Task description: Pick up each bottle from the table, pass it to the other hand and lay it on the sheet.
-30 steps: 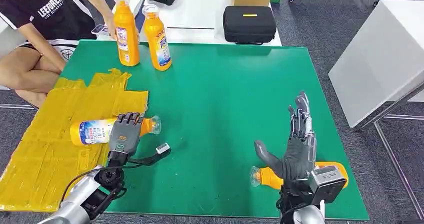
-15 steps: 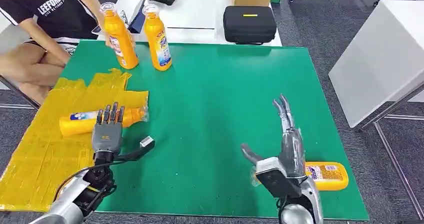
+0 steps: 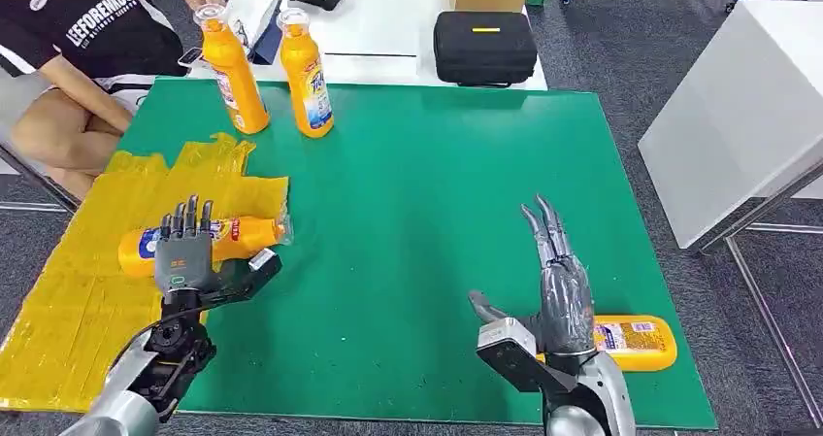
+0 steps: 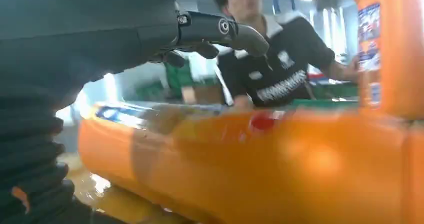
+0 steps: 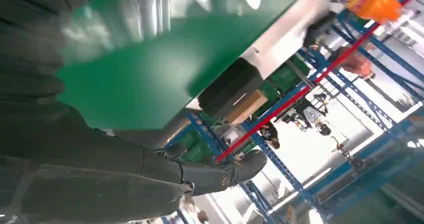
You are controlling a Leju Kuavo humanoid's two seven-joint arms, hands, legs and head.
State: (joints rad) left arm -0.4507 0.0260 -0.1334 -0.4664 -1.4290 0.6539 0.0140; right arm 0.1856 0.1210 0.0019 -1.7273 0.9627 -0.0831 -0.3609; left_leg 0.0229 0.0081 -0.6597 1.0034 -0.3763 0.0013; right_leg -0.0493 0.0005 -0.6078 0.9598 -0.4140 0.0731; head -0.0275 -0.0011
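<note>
Left hand [image 3: 186,259] now over the bottle, fingers [image 3: 192,215] spread, released bottle [image 3: 228,239] right against it on sheet [image 3: 78,300].

Green table [image 3: 437,213] carries a crumpled yellow sheet [image 3: 87,310] along its left edge, two orange bottles [image 3: 233,67] upright at the far left corner, and another bottle [image 3: 636,344] lying near the front right corner.
</note>
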